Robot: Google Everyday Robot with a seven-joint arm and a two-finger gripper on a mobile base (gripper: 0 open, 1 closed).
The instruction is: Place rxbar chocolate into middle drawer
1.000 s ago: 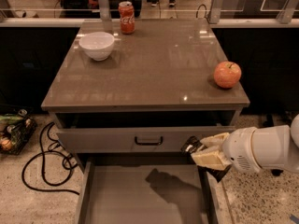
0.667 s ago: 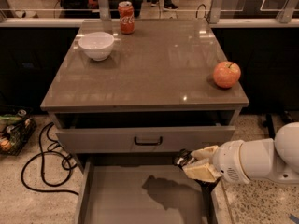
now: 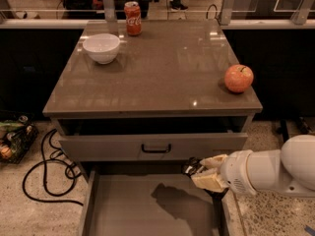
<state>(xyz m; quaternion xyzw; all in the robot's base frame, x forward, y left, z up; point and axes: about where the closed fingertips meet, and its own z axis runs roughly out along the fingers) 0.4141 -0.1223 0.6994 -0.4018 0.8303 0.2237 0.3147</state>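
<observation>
Camera view: my end effector [image 3: 195,170], lower right of centre, grips the small dark-wrapped rxbar chocolate [image 3: 189,167] over the wide grey metal middle drawer [image 3: 128,211], at its back right. Dropped here, the bar may clip the side wall or the handled grey drawer front [image 3: 123,147].

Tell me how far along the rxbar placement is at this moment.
Done: the middle drawer stands pulled open. In hand: the claw holds what looks like the rxbar chocolate over the drawer's right rear corner, just below the handled drawer. Left: lower it, release the bar onto the drawer floor, and pull the arm out.
</observation>
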